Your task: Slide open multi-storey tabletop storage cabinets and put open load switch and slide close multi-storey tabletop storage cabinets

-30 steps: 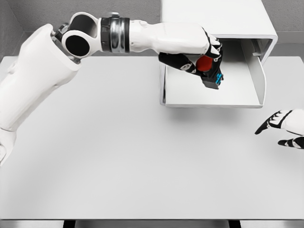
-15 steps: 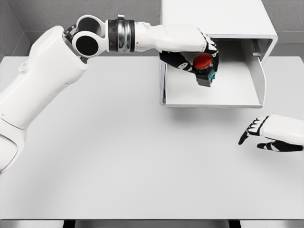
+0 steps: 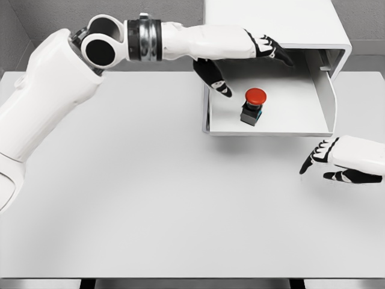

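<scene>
The white storage cabinet (image 3: 283,24) stands at the back right of the table, its bottom drawer (image 3: 289,114) pulled out toward me. The load switch (image 3: 253,106), a dark block with a round red button on top, stands upright on the drawer floor near its left side. My left hand (image 3: 249,63) hovers over the drawer just above and behind the switch, fingers spread, holding nothing. My right hand (image 3: 325,162) hangs low over the table in front of the drawer's right corner, fingers relaxed and empty.
The white table (image 3: 150,198) stretches wide in front and to the left of the cabinet. My left arm (image 3: 90,66) spans the back left of the table. The drawer's raised right wall (image 3: 326,90) stands between the switch and the table's right end.
My left hand has let go of the switch, which now stands on the drawer floor; the fingers have spread and lifted. My right hand has shifted slightly left and up.
</scene>
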`<action>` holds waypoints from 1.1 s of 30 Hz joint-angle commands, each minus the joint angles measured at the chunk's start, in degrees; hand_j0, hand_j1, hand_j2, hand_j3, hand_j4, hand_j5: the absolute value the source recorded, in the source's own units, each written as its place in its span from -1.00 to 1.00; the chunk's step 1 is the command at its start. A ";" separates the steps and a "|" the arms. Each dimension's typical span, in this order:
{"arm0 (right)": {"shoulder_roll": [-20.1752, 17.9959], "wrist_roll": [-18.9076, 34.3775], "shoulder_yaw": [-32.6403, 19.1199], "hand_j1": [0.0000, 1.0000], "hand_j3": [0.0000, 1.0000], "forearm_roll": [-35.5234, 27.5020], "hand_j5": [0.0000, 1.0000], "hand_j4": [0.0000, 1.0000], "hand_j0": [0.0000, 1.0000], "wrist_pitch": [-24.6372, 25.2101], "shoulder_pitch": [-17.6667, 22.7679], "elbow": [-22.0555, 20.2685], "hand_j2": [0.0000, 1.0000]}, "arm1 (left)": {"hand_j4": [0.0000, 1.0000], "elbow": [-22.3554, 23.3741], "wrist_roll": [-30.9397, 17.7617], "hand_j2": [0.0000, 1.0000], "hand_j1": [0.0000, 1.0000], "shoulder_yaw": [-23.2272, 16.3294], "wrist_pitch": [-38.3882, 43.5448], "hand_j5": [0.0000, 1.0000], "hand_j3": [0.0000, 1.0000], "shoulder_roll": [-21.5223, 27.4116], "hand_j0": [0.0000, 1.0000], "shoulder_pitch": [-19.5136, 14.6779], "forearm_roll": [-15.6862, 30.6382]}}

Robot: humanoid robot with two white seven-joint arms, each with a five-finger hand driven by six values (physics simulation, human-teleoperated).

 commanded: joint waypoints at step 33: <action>5.41 -0.01 14.20 0.28 0.28 -0.01 0.28 0.28 0.28 0.13 -20.39 3.42 0.28 | 1.00 -12.76 0.38 1.00 1.00 -1.32 0.47 1.00 1.00 26.90 1.00 13.97 4.78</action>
